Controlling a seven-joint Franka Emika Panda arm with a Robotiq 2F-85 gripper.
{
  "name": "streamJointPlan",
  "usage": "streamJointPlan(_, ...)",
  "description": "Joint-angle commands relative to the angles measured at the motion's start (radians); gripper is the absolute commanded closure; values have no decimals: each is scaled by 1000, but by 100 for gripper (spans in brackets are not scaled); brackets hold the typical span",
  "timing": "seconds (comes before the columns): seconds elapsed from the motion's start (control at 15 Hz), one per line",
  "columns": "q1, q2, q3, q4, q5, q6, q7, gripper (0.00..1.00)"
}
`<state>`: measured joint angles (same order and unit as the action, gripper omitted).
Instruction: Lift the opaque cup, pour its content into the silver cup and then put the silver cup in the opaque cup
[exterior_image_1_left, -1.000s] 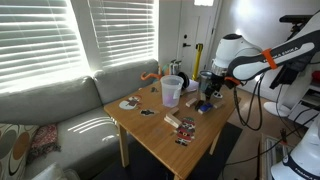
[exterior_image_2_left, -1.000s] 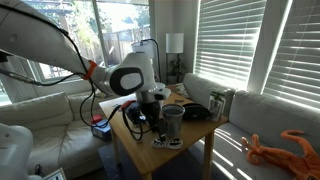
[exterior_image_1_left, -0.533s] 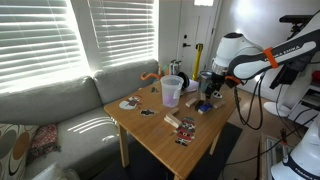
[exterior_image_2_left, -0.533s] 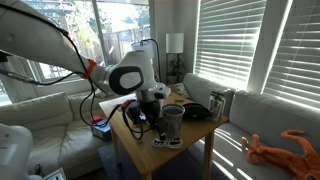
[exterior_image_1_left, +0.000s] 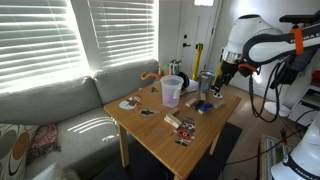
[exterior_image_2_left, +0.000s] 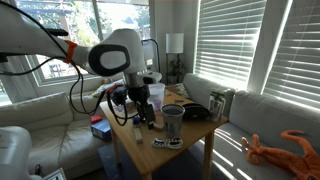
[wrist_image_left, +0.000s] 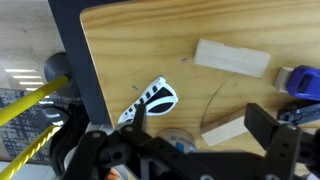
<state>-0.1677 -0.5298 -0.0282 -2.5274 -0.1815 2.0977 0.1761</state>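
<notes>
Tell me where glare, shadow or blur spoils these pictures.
In an exterior view, sunlit blinds are blown out and cast stripes on the sofa; in the wrist view, the gripper is dark and blurred, while the table looks sharp.

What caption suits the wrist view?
Gripper, jaws open, above a wooden table with a pale block.

The wood counter (wrist_image_left: 150, 45) is filling most of the view, its dark edge running down the left. A pale block (wrist_image_left: 232, 57) is lying flat near the top right, and a second block (wrist_image_left: 226, 131) is lying tilted lower down. A black-and-white striped piece (wrist_image_left: 153, 99) is resting near the middle. A blue thing (wrist_image_left: 302, 81) is showing at the right edge. The pincer (wrist_image_left: 200, 150) is reaching in from the bottom, its jaws standing wide apart. A yellow rod (wrist_image_left: 30, 102) is slanting across the left.
</notes>
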Motion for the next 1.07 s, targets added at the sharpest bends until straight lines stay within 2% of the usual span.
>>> streamJointPlan(0.0, 32, -89, 16, 45, 29, -96, -3, 0)
streamJointPlan(0.33, 104, -62, 70, 186, 56, -57, 7, 0)
streamJointPlan(0.67, 166, 49, 107, 306, 84, -5, -4, 0)
streamJointPlan(1.0, 214, 181, 112, 371, 107, 97, -43, 0)
